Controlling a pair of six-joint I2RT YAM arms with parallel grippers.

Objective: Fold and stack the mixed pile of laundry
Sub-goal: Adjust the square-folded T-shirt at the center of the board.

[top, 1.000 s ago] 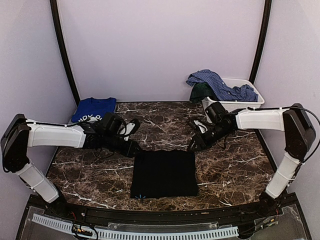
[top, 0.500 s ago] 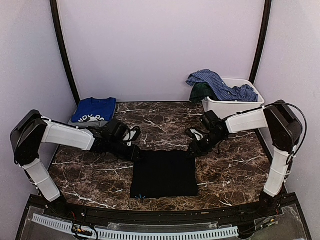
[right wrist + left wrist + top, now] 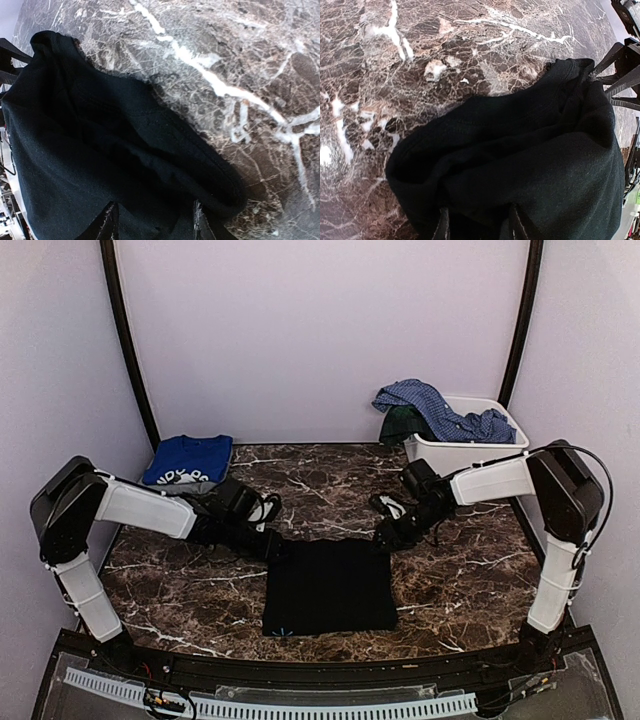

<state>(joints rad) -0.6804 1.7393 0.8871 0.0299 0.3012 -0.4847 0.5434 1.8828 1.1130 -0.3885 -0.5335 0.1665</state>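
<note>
The large black garment [image 3: 328, 585] lies folded into a rectangle at the table's middle front. My left gripper [image 3: 278, 548] is low at its far left corner. In the left wrist view the fingers [image 3: 441, 225] stand apart with bunched black cloth [image 3: 520, 150] between them. My right gripper [image 3: 382, 540] is at the far right corner. Its fingers [image 3: 109, 225] also stand apart astride the black cloth's thick edge [image 3: 150, 150]. The royal-blue printed tee [image 3: 188, 460] lies folded at the back left. The blue checked shirt [image 3: 430, 405] and a dark green piece [image 3: 405, 423] hang over the bin.
The white plastic bin [image 3: 470, 452] stands at the back right corner, close behind my right arm. The brown marble tabletop [image 3: 180, 580] shows on both sides of the black garment. Lilac walls close in the back and sides.
Both grippers have moved down onto the black garment's two far corners. The right arm's elbow has drawn in. The garment's far edge is slightly bunched.
</note>
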